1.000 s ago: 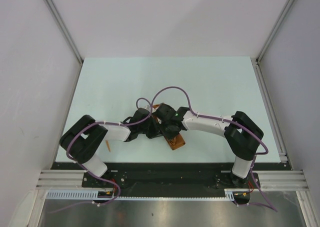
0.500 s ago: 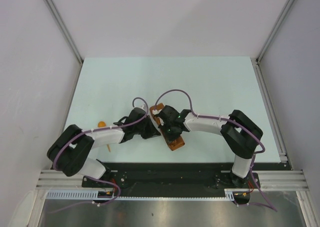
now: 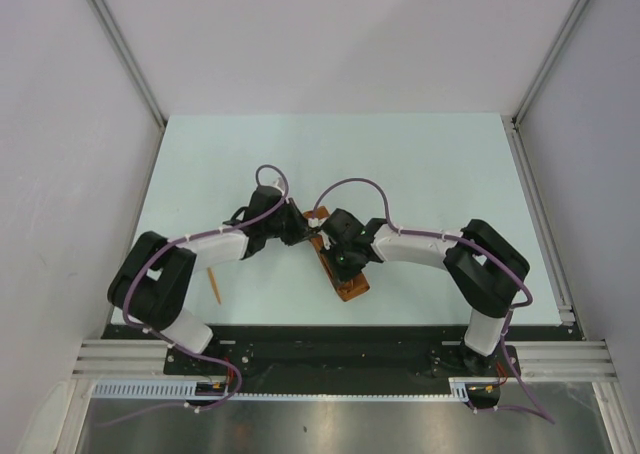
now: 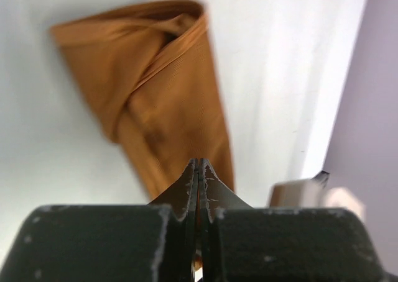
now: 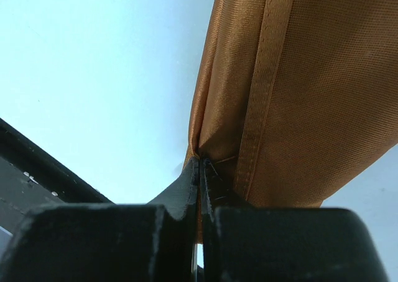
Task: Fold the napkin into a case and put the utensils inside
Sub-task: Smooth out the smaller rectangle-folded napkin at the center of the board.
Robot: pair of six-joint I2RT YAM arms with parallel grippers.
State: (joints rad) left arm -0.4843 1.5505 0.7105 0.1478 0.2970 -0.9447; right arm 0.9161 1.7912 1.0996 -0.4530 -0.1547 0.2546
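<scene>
The napkin lies in the middle of the table as a narrow rust-orange case, slanting from far left to near right. In the left wrist view the case stretches away from my left gripper, with layered folds at its far end. My left gripper is shut at the case's far-left end, nothing visibly pinched at its tips. My right gripper sits over the case's middle. Up close, the right gripper is shut on a fold of the cloth beside its hem. The spoon's slim orange handle lies near the left arm. The spoon's bowl is out of view.
The pale table is boxed in by white walls, with a metal rail along its right side. Both arm bases stand at the near edge on a black strip. Purple cables loop above the wrists.
My left arm has swung away from the near edge, its gripper moving to the case's far-left end; its forearm now covers the spoon's bowl. The right gripper stayed on the cloth.
</scene>
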